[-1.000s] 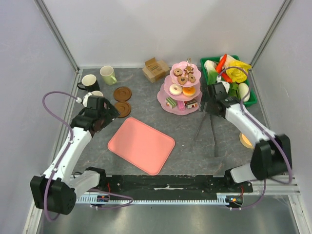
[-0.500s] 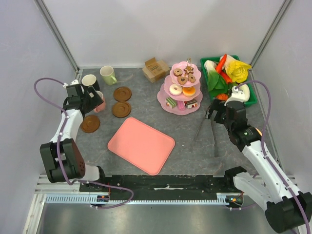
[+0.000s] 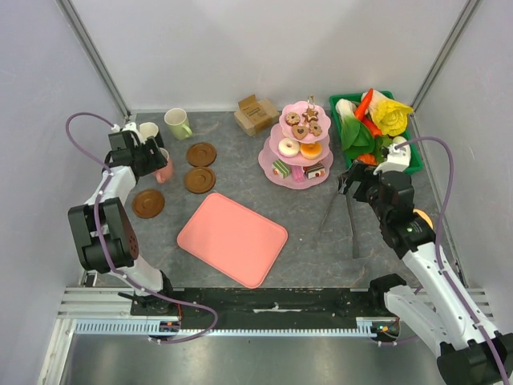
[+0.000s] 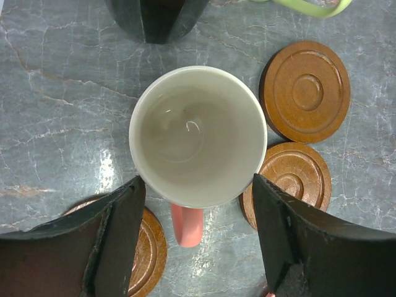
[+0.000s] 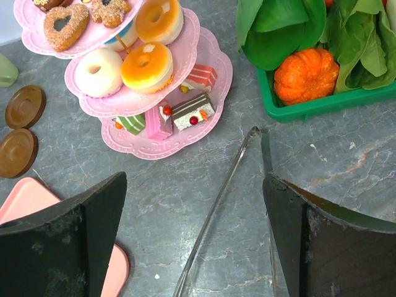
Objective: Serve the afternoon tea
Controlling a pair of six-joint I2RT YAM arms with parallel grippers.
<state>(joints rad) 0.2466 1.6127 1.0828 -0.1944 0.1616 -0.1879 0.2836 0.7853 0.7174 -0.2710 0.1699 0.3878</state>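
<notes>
A pink mug (image 4: 198,136) (image 3: 164,169) stands upright at the back left, white inside, its handle (image 4: 187,224) pointing towards my left gripper (image 4: 198,204) (image 3: 150,156). That gripper is open, and its fingers (image 4: 117,235) flank the handle and the mug's near rim. Beside it are a black mug (image 4: 158,18) (image 3: 147,131), a pale green mug (image 3: 178,123) and three brown coasters (image 3: 201,153) (image 3: 199,180) (image 3: 148,203). Toy pastries (image 5: 146,65) fill a pink tiered stand (image 3: 268,164) (image 5: 219,68). My right gripper (image 5: 195,185) (image 3: 355,181) hangs open over metal tongs (image 5: 216,204) (image 3: 341,208).
A flat pink tray (image 3: 232,238) lies in the middle of the table. At the back right a green bin (image 3: 410,164) (image 5: 322,105) holds toy vegetables. A small cardboard box (image 3: 255,114) sits behind the stand. Frame posts rise at both back corners.
My left gripper moved from above the near coaster back to the pink mug, and its jaws have narrowed. My right arm drew away from the stand and shifted slightly right.
</notes>
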